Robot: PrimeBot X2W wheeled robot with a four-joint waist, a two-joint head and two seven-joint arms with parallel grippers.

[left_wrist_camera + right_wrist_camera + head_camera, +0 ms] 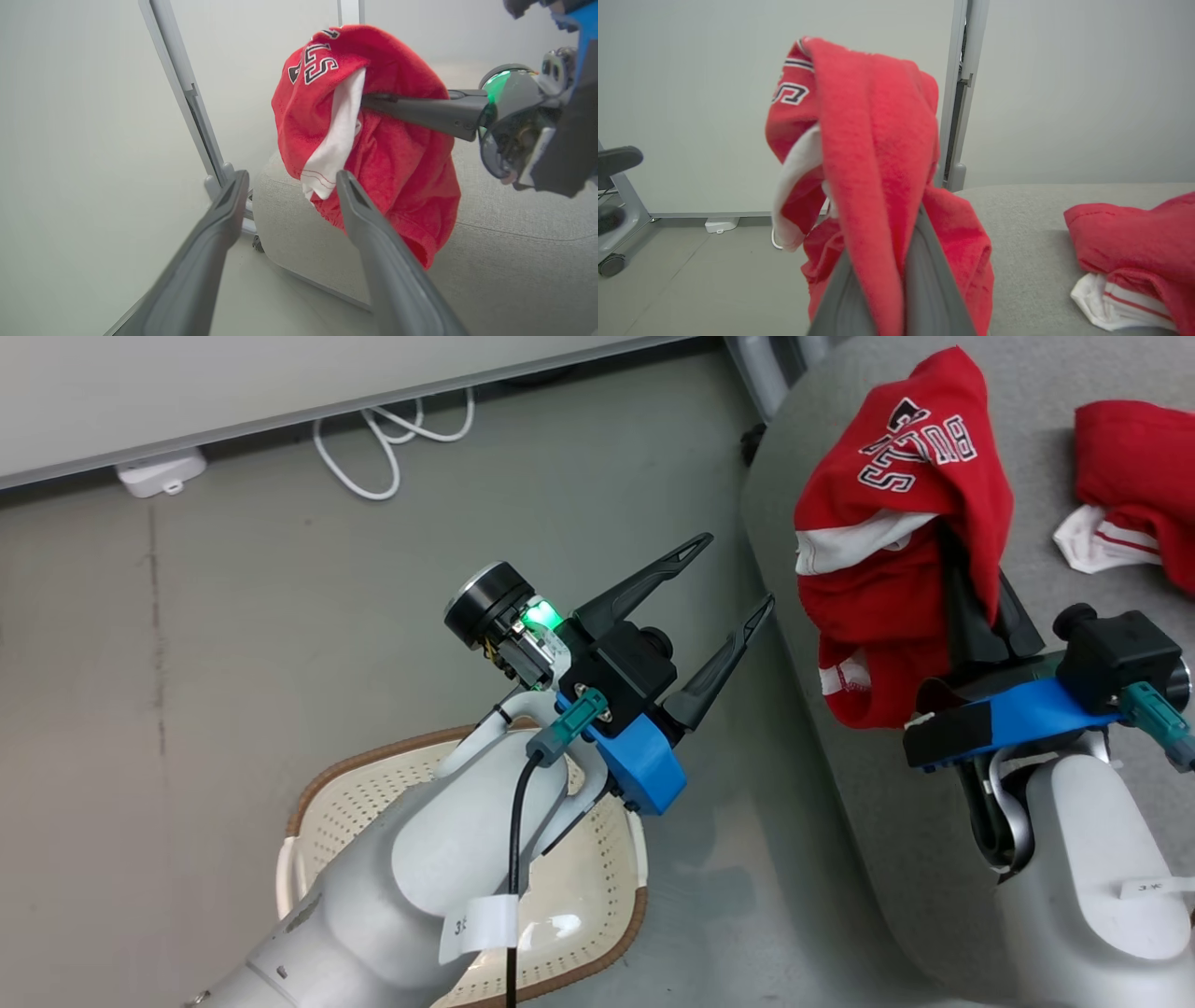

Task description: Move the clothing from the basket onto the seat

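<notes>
— Which gripper has hold of anything?
— The right gripper (991,616). Its two fingers are pressed together with a fold of the lettered garment (896,523) pinched between them. The red cloth drapes over the fingertips and hangs down on both sides.
— Where does that cloth hang?
— Over the near edge of the seat (1036,448). Whether its hem touches the cushion, I can't tell.
— And the left gripper?
— The left gripper (738,569) is spread wide with nothing in it. It is off to the left of the right one, with its fingers aimed toward the hanging cloth and clear of it.
— The rest of the clothing?
— The other garment (1139,495) lies crumpled on the seat, to the right of the right gripper's fingers, with white trim showing.
— The basket?
— The basket (308,793) sits on the floor (233,663) under the left forearm, behind that gripper's fingers.
</notes>
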